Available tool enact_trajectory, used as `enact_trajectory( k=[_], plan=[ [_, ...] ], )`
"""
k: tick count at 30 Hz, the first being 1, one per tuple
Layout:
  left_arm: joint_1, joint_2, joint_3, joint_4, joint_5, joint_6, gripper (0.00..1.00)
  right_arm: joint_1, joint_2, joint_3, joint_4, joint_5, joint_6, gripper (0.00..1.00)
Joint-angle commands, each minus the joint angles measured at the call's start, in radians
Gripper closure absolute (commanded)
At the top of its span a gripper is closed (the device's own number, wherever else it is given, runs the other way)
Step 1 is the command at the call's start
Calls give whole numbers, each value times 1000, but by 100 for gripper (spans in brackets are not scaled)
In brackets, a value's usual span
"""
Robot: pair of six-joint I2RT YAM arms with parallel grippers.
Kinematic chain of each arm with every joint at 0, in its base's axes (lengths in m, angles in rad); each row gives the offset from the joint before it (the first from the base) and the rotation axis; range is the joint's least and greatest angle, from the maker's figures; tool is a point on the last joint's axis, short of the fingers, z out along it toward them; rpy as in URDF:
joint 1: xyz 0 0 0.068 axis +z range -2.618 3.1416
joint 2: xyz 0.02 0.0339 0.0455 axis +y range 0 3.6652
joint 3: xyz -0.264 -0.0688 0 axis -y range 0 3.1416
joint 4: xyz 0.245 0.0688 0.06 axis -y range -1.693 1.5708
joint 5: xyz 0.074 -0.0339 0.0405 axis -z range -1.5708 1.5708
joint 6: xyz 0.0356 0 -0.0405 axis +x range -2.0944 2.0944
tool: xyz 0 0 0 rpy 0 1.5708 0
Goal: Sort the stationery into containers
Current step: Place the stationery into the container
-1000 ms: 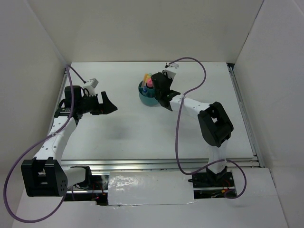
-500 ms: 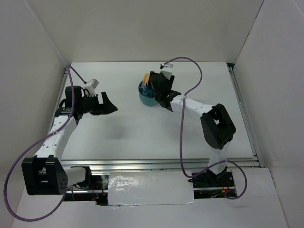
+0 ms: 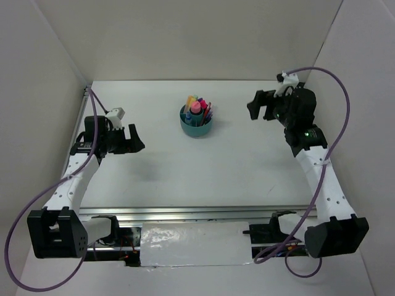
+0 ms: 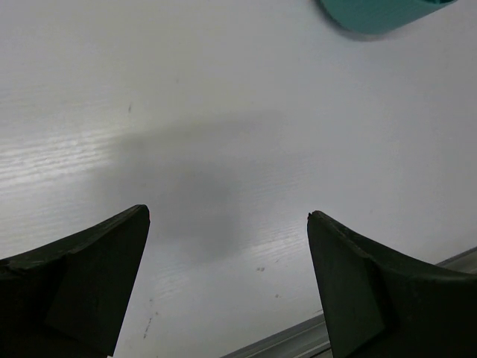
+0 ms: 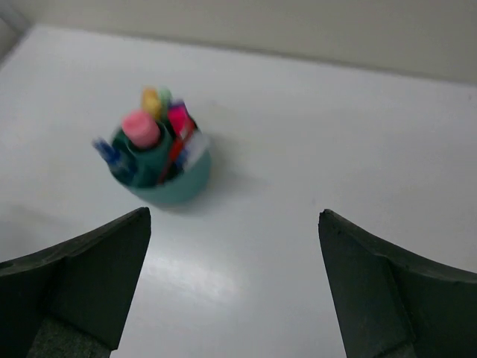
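The teal round container point(image 3: 196, 129) stands at the table's far middle. The stationery point(image 3: 196, 108) stands upright in it: pink, yellow and green markers, a blue pen and red pens. In the right wrist view the container point(image 5: 173, 186) and the pink marker point(image 5: 140, 128) look blurred. My right gripper point(image 3: 252, 106) hovers to the right of the container, well apart from it, open point(image 5: 235, 215) and holding nothing. My left gripper point(image 3: 137, 139) hangs to the left of the container, open point(image 4: 227, 216) over bare table. A corner of the container point(image 4: 380, 10) shows at the top of the left wrist view.
White walls close in the table on three sides. A metal rail point(image 3: 210, 213) runs along the near edge between the arm bases. Purple cables point(image 3: 336, 111) loop off both arms. A rail edge point(image 4: 298, 339) shows low in the left wrist view.
My right gripper opened and swung away from the container to the right, leaving the stationery in it. The left gripper drew back slightly to the left.
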Motion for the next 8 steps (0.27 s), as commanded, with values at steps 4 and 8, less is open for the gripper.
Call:
enact_trajectory(
  k=[4,8],
  plan=[
    [-31,-141,-119,42,-153,29,1,-247,-89,-252,-259,-237,-260,0],
    [-80,-128,-105,-7,-256,45,1,-331,-158,-354,-224,-255,-289,0]
  ],
)
